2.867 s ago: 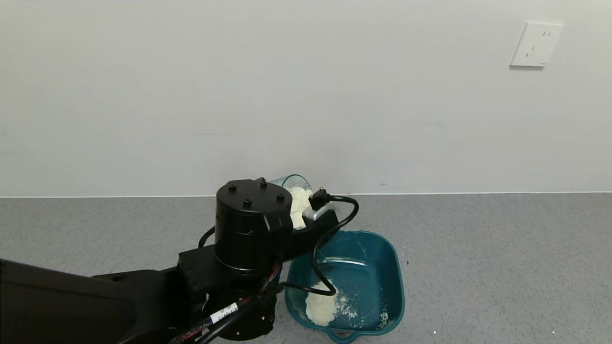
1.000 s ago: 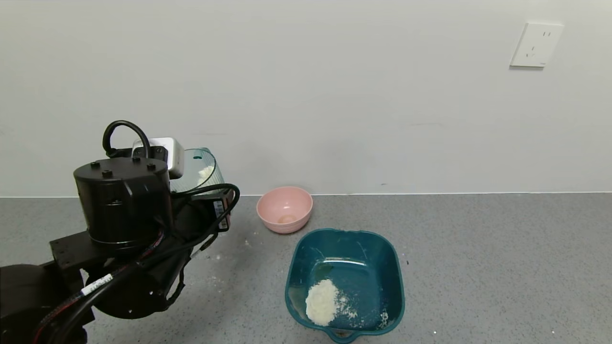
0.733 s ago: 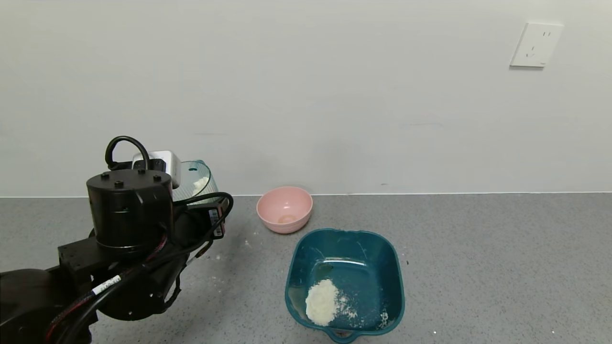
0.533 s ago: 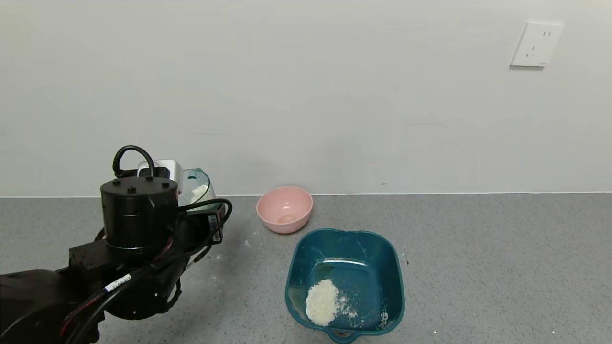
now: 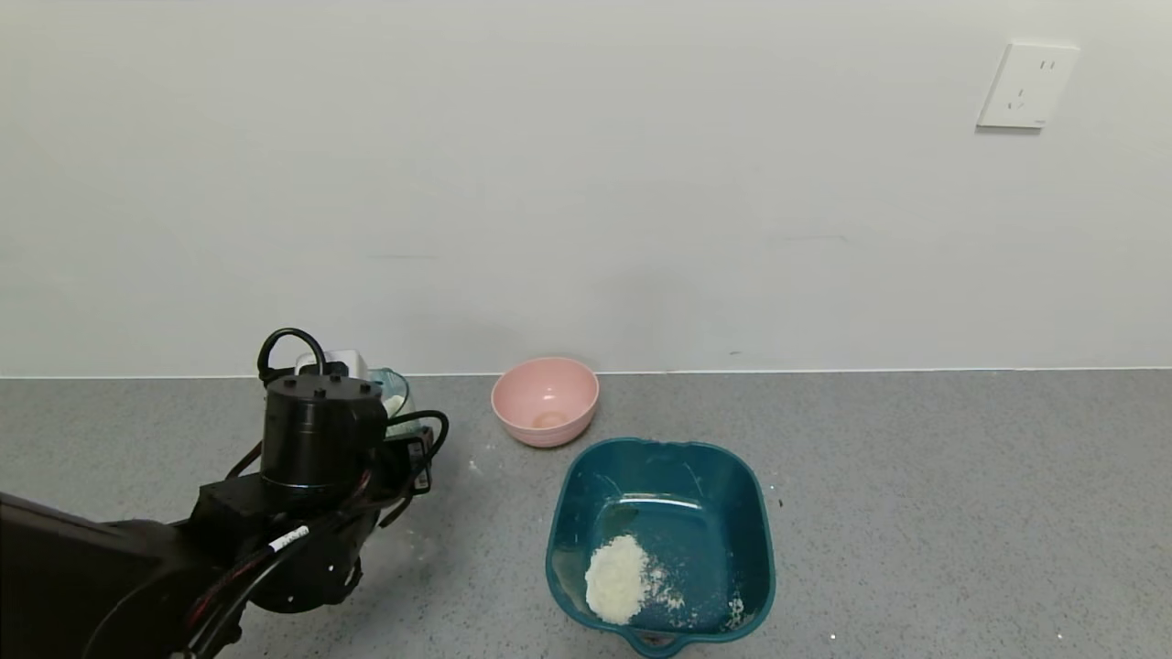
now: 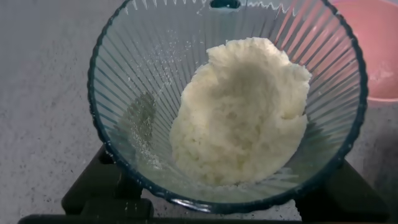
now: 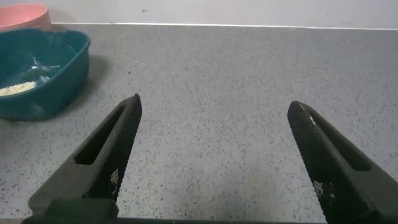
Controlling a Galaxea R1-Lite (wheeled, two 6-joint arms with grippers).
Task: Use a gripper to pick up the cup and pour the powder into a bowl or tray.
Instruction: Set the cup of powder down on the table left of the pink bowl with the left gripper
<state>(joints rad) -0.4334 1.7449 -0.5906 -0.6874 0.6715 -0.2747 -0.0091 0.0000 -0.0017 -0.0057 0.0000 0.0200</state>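
1. Left gripper (image 5: 389,416) sits low over the grey counter (image 5: 916,476), left of the tubs. It grips the ribbed cup (image 5: 396,395). In the head view the wrist cylinder hides most of the cup; only a sliver of rim shows beyond it.
2. Left wrist view: black fingers (image 6: 102,186) clamp the cup (image 6: 143,93) from both sides at its base, pressed against the wall.
3. Cup mouth faces the wrist camera. A lump of off-white powder (image 6: 239,112) sits inside against the ribbed wall, with a light dusting on the ribs beside it.
4. Pink bowl (image 5: 545,400) is to the right of the left gripper, near the wall, apart from the cup. Its edge shows past the cup rim in the left wrist view (image 6: 379,56).
5. Teal tub (image 5: 755,540) is further right of the gripper, nearer the robot than the pink bowl and just beside it. A mound of powder (image 5: 615,578) lies in its near left corner, with scattered specks next to it.
6. Right gripper (image 7: 221,168) is out of the head view. Its own camera shows the fingers spread wide over bare counter, holding nothing.
7. From the right gripper, the teal tub (image 7: 59,84) and pink bowl (image 7: 22,15) lie off to the left, well apart from the fingers.
8. Wall socket (image 5: 1027,85) is on the wall, far right of the left gripper.
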